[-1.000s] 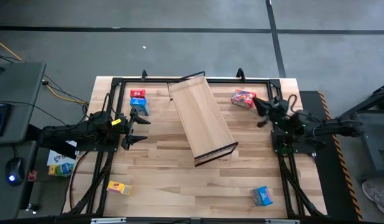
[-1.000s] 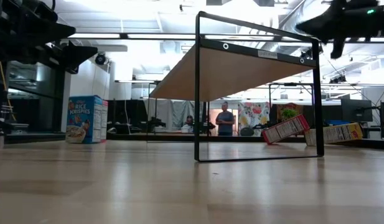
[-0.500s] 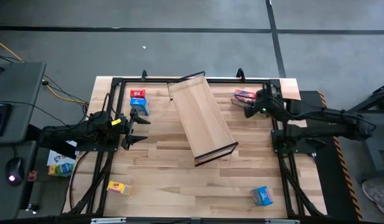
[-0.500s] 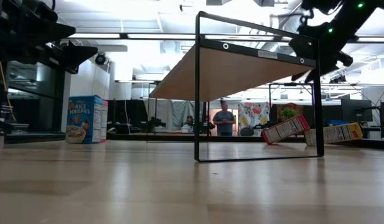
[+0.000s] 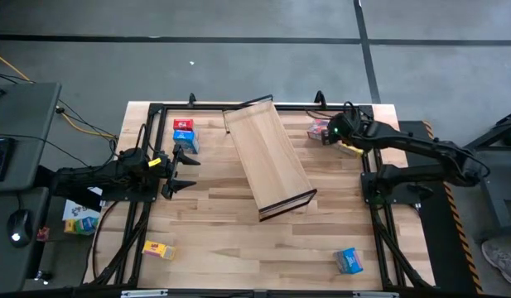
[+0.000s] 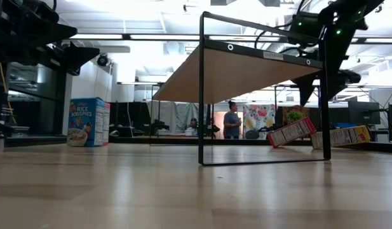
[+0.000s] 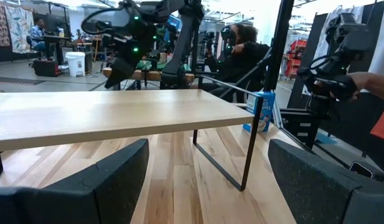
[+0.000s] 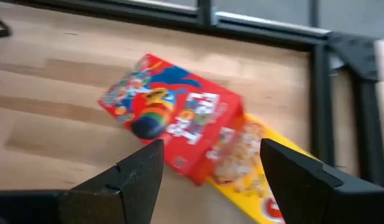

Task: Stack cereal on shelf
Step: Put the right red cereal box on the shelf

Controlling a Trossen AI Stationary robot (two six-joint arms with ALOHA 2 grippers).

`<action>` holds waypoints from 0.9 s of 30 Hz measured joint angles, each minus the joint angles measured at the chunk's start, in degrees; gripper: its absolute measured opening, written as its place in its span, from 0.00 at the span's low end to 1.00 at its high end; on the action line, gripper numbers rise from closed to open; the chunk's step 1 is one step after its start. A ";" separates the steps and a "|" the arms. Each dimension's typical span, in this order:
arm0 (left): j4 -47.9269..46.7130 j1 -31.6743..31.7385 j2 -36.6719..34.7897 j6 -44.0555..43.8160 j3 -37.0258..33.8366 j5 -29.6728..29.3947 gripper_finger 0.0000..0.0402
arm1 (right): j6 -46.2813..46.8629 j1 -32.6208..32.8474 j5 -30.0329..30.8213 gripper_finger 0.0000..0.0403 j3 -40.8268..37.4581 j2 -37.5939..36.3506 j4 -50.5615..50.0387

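Note:
The shelf (image 5: 267, 157) stands slantwise on thin dark legs mid-table; it also shows in the low view (image 6: 259, 63). A red cereal box (image 8: 173, 127) lies tilted, one end resting on a yellow box (image 8: 254, 180), at the far right (image 5: 320, 128). My right gripper (image 8: 210, 186) is open above them (image 5: 330, 134), pointing down, touching nothing. My left gripper (image 5: 176, 170) is open and empty left of the shelf. A red box (image 5: 183, 124) and a blue box (image 5: 187, 141) stand at the far left. A yellow box (image 5: 158, 248) and a blue box (image 5: 349, 261) lie near the front edge.
A dark frame rail (image 5: 255, 106) runs along the table's far edge, just behind the red and yellow boxes. The arms' dark bases (image 5: 388, 186) stand at the table's sides. People show in the room behind (image 6: 232, 121).
My right gripper has reached out toward the far edge and a little left, to above the red box, and has tipped down to point at it. It has come lower in the low view. The boxes and the shelf have stayed in place.

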 joint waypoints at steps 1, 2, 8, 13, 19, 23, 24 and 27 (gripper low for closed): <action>-0.01 -0.01 -0.01 0.00 0.01 -0.01 0.80 | -0.37 -0.80 -1.44 0.64 0.00 0.37 1.34; 0.00 -0.02 -0.01 0.00 0.01 -0.02 0.80 | -0.67 -1.54 -2.66 0.63 0.00 0.67 2.57; -0.01 0.00 0.01 0.00 -0.02 -0.02 0.80 | 1.43 -5.64 -3.09 0.60 0.00 3.65 3.23; 0.01 -0.01 0.00 0.01 0.00 -0.01 0.80 | 3.91 -7.73 -3.31 0.57 0.00 6.89 4.71; 0.01 -0.01 0.01 0.00 -0.01 -0.02 0.80 | 5.70 -9.10 -3.99 0.54 -0.02 10.59 6.56; -0.01 0.00 0.00 0.00 0.00 -0.02 0.80 | 6.98 -9.32 -4.75 0.50 0.00 11.92 7.15; 0.01 -0.01 -0.01 0.00 -0.01 -0.01 0.80 | 7.17 -9.30 -4.78 0.48 0.00 12.04 7.30; 0.00 -0.02 0.01 0.00 0.01 -0.02 0.80 | 7.28 -9.30 -4.86 0.43 0.00 12.10 7.64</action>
